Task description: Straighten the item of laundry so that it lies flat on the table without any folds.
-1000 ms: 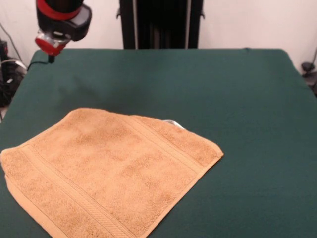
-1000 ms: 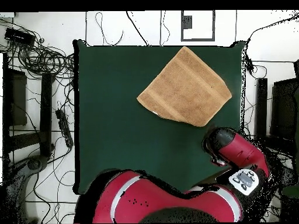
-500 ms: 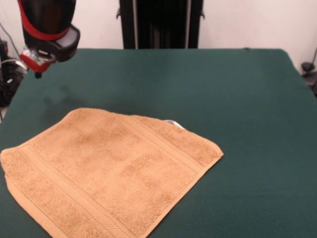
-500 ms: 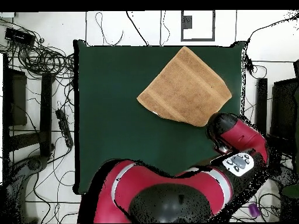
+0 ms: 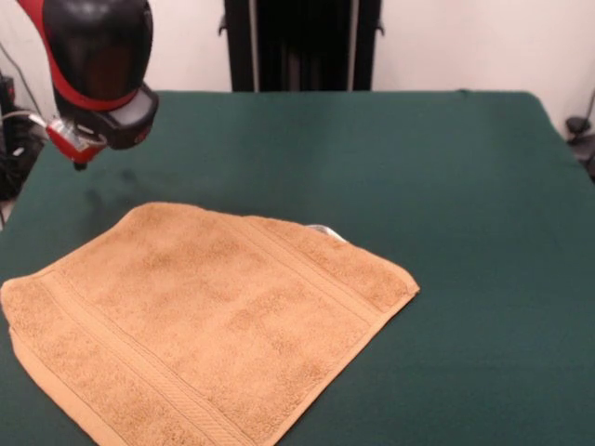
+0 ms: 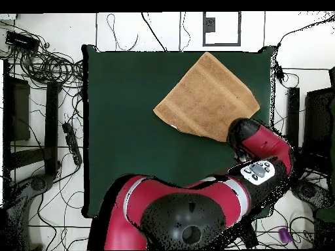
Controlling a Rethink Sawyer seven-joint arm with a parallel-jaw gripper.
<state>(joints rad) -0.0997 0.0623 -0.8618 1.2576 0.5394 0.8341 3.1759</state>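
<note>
Two views of one dark green felt surface (image 5: 446,186), much larger than the cloth lying on it.

Front view: an orange-tan terry towel (image 5: 204,321) spread on the near left part of the surface, turned like a diamond, one corner pointing right, the lower part cut off by the bottom edge of the frame. Woven border bands running along two opposite sides, with a paler hem at the edge. No folds or raised creases visible across the pile — flat as far as can be seen. A small white label (image 5: 323,230) peeking out from under the far edge. Hanging at upper left, above the far left part of the surface: the red and black arm (image 5: 98,56), its end pointing downward, only a dark tip of the claw (image 5: 80,163) showing beneath a red collar. Clear of the towel, not touching it. Cannot tell whether the claw is wide or narrow — too small and partly hidden.

Overhead view: the same towel (image 6: 207,98) in the upper right part of the surface, again diamond-wise, one corner near the top edge. The arm's rounded black end (image 6: 252,138) overlapping the towel's lower right corner as seen from above, the bulk of the arm sweeping across the bottom of the frame. Cables (image 6: 46,65) tangled on the pale floor to the left of the surface.
</note>
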